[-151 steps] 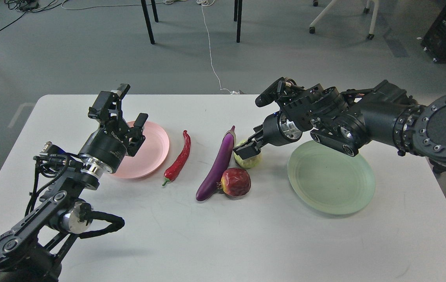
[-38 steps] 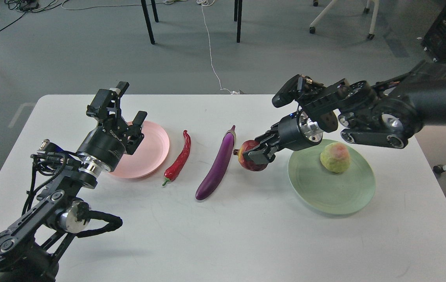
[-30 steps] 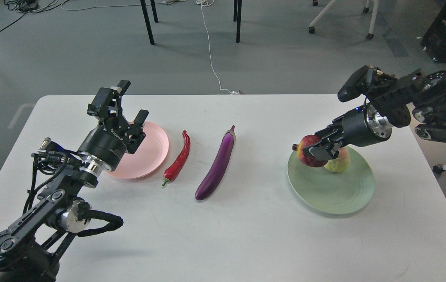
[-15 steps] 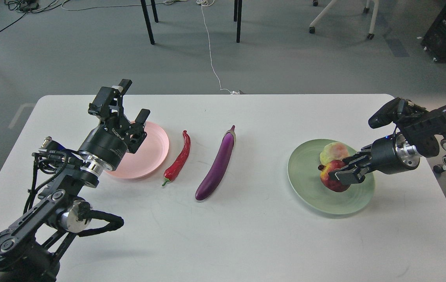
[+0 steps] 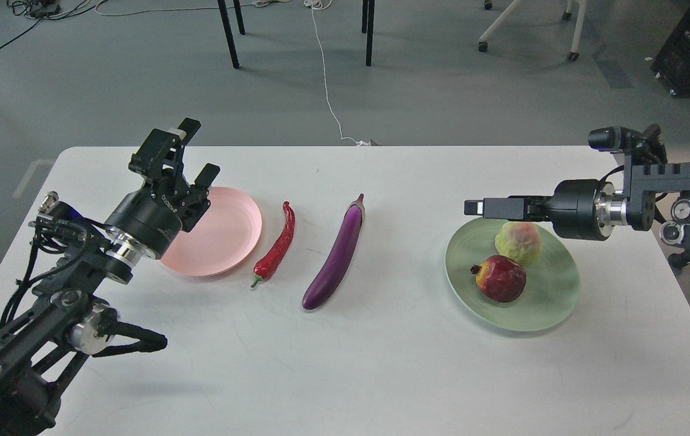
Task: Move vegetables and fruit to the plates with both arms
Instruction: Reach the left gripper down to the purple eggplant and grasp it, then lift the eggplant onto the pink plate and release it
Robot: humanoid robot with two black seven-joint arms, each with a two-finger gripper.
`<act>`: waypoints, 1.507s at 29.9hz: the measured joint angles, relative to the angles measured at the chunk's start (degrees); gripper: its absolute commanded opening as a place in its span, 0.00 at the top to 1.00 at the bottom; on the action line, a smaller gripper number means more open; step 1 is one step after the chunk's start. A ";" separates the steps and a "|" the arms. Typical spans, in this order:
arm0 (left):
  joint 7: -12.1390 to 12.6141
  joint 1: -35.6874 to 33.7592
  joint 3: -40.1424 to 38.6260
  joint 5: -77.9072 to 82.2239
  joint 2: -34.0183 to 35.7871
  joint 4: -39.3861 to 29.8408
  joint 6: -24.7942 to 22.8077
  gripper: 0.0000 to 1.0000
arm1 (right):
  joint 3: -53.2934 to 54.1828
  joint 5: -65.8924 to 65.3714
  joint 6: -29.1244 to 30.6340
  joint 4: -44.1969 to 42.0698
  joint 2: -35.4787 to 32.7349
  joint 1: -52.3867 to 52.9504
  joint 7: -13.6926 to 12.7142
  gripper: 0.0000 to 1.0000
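Observation:
The dark red fruit and the bumpy yellow-green fruit lie side by side on the pale green plate at the right. My right gripper hovers, slanting downward, above the plate's far left rim, empty; it is seen side-on, so its fingers cannot be told apart. The purple eggplant and the red chili lie on the table between the plates. The pink plate is empty. My left gripper is open and empty above the pink plate's far left edge.
The white table has bare surface along its front half. Chair and table legs and a white cable are on the grey floor beyond the far edge.
My right gripper carried the dark red fruit to the green plate, let it go beside the yellow-green fruit, and rose clear, turning to a downward slant. My left gripper rose and turned slightly.

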 measured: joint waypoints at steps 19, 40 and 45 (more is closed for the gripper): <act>0.87 -42.74 45.93 53.97 -4.31 14.39 -9.00 0.03 | 48.35 33.90 23.03 -13.07 -0.89 -42.31 -0.01 0.03; 7.04 -46.29 54.10 51.81 -16.51 32.63 -19.46 0.08 | 49.18 33.61 23.07 -12.94 -2.12 -42.92 0.00 0.03; 8.13 -44.73 54.13 51.62 -16.83 33.84 -19.39 0.10 | 49.20 33.53 23.07 -12.90 -2.34 -42.99 0.00 0.03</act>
